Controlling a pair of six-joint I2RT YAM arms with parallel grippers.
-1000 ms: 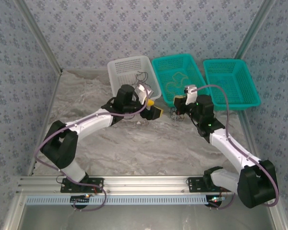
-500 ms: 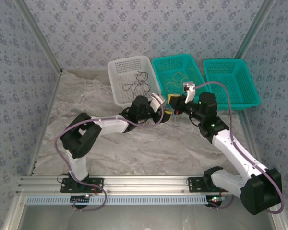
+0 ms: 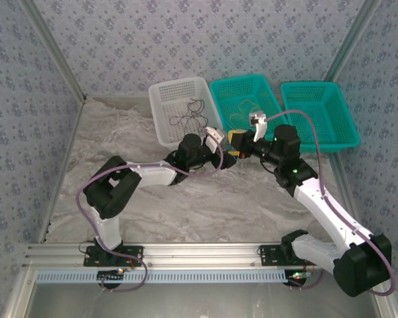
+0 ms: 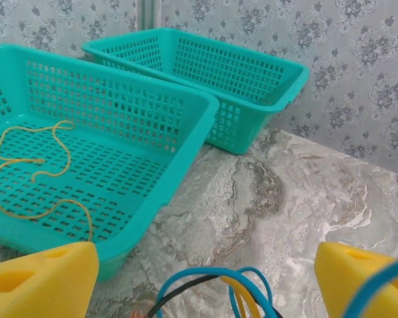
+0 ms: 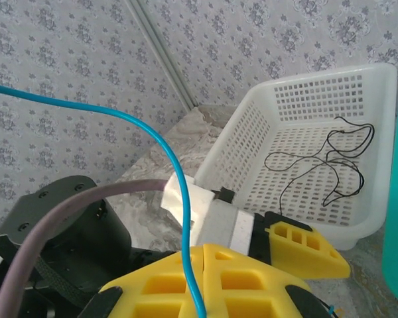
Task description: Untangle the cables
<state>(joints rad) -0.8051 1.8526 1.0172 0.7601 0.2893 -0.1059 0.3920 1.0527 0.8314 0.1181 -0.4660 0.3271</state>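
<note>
Beside the near wall of the middle teal plastic basket [image 4: 186, 142]: a tangle of thin blue, black and yellow cables [image 4: 215, 285].
Likely limp, light strands; pinch one free loop. Left gripper [image 4: 205, 281] gapes wide around them, holding nothing; right gripper [image 5: 199, 288] is pinched closed on the blue cable [image 5: 162, 139], seen from its wrist; the left wrist shows the knot.

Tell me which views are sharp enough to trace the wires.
Top external: even light, no glare, black wire tiny. Left wrist: yellow wire in the teal basket crisp, near blue loops softer. Right wrist: black wire sharp, near blue wire softer.
</note>
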